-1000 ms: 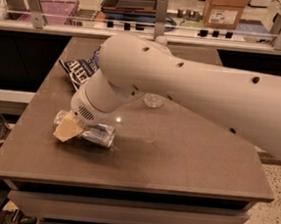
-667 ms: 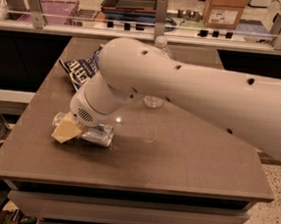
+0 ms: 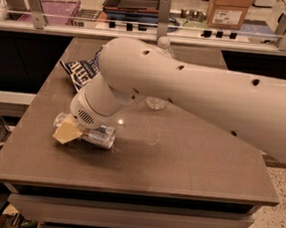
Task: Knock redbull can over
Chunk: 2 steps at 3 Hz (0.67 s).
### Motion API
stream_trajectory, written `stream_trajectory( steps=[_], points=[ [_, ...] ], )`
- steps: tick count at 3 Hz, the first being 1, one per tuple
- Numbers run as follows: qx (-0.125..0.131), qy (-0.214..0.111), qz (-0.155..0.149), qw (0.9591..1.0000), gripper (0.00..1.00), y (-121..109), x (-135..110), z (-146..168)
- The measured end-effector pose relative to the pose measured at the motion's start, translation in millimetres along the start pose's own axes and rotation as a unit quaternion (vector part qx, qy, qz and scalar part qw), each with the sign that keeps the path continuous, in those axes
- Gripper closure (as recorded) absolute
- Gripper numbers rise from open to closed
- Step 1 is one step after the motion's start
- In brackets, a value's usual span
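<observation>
The redbull can [image 3: 99,136] is silver and lies on its side on the brown table [image 3: 188,165], near the left front. My gripper [image 3: 67,131] is at the end of the big white arm [image 3: 184,94]. It is low over the can and hides part of it. The arm reaches in from the right and covers much of the table's middle.
A blue chip bag [image 3: 80,73] lies at the back left of the table, partly under the arm. A clear water bottle stands behind the arm; its cap [image 3: 163,41] and base [image 3: 156,104] show. A counter with trays and a cardboard box [image 3: 229,9] runs along the back.
</observation>
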<state>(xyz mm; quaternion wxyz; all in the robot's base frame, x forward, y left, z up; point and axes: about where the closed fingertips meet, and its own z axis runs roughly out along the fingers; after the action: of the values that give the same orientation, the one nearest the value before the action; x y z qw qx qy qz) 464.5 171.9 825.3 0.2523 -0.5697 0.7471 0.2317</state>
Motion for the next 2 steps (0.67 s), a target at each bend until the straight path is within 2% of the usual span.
stream_trajectory(
  steps=[1,2],
  points=[
    [0.001,-0.001,-0.002,1.0000,0.11,1.1,-1.1,-1.4],
    [0.002,-0.001,-0.003,1.0000,0.00,2.0,-2.0,-2.6]
  ],
)
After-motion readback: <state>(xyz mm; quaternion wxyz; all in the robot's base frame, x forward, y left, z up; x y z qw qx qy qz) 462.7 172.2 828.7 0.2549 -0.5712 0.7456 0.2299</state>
